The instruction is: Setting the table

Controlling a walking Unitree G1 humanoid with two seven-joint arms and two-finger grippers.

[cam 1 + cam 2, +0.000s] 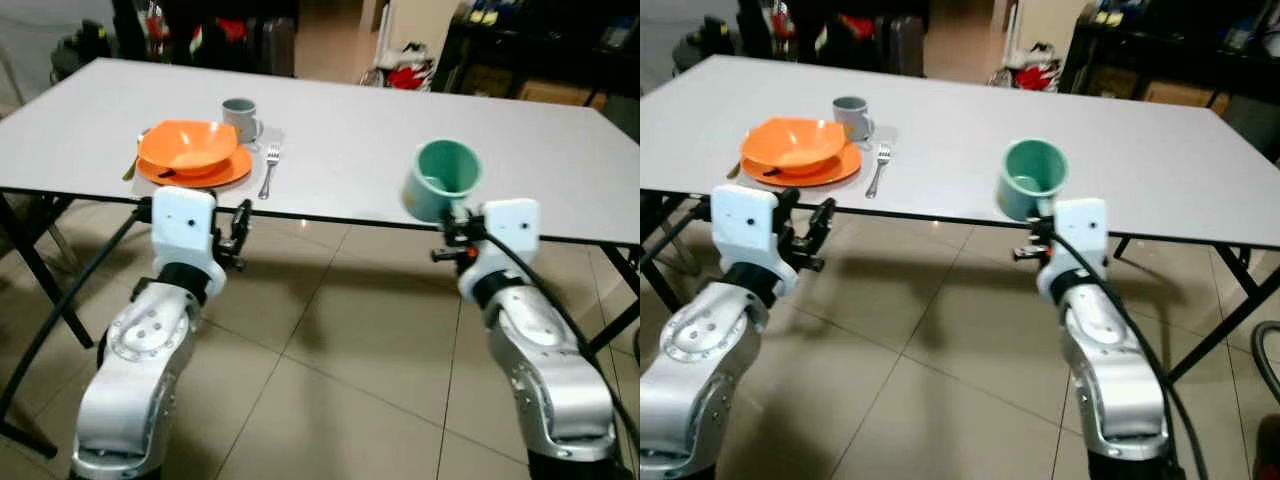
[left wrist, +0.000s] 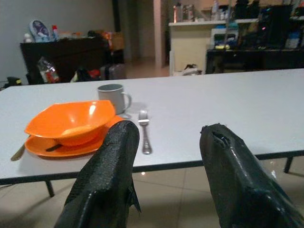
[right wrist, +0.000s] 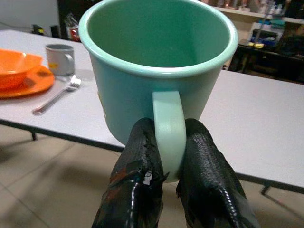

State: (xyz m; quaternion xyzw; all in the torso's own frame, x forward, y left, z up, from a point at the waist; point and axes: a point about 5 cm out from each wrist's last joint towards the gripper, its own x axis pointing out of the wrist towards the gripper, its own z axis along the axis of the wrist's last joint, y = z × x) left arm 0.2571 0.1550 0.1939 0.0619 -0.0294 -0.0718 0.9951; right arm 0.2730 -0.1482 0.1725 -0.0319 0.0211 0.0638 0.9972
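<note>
My right gripper [image 3: 166, 166] pinches the green mug [image 1: 442, 178] by its handle at the table's [image 1: 340, 150] near edge; my left gripper [image 2: 166, 156] gapes empty.

Partly hidden utensil beside the orange plate [image 1: 195, 172]

A utensil handle [image 2: 18, 152] pokes from under the plate's left side, possibly a spoon; its head is hidden.

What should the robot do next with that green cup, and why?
Probably carry the green mug forward over the table and set it down. The right tool pinches its handle near the table's front edge; the left tool is open and empty.
</note>
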